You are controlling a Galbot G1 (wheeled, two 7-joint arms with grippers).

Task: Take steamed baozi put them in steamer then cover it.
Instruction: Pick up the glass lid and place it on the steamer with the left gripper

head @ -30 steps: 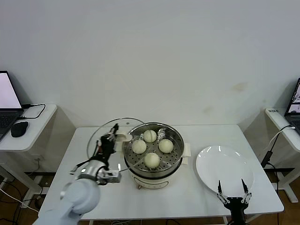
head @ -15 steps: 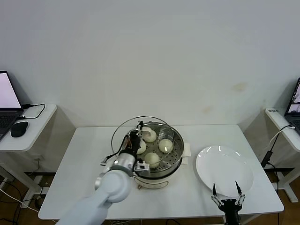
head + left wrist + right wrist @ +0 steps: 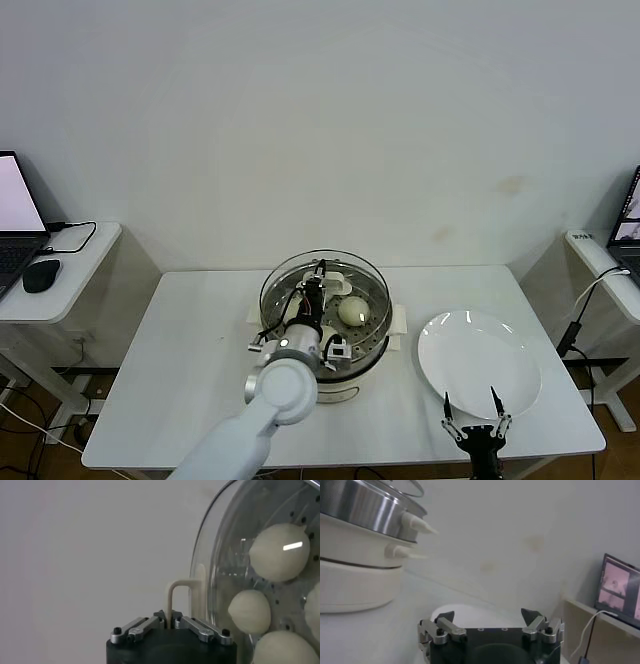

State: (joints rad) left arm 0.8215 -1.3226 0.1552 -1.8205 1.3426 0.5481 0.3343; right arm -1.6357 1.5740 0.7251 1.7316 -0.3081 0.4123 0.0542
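The steamer [image 3: 372,350] stands mid-table, a steel pot on a cream base. My left gripper [image 3: 318,288] is shut on the cream handle [image 3: 172,592] of the glass cover [image 3: 352,270] and holds the cover over the pot's mouth; I cannot tell whether it rests on the rim. One baozi [image 3: 352,311] shows beside the arm. In all, four baozi [image 3: 277,552] [image 3: 250,611] [image 3: 282,649] lie on the perforated tray behind the cover [image 3: 235,540]. My right gripper [image 3: 470,422] stands open low at the table's front edge, before the plate. From there the steamer [image 3: 365,510] is off to one side.
A flat white plate [image 3: 480,365] lies right of the steamer with nothing on it. A side table with a laptop [image 3: 15,215] and mouse [image 3: 40,275] stands at the far left. Another side table [image 3: 605,262] with cables is at the far right.
My left arm has carried the cover to the right, from beside the steamer to over its mouth. The right gripper has drifted a little left along the front edge.
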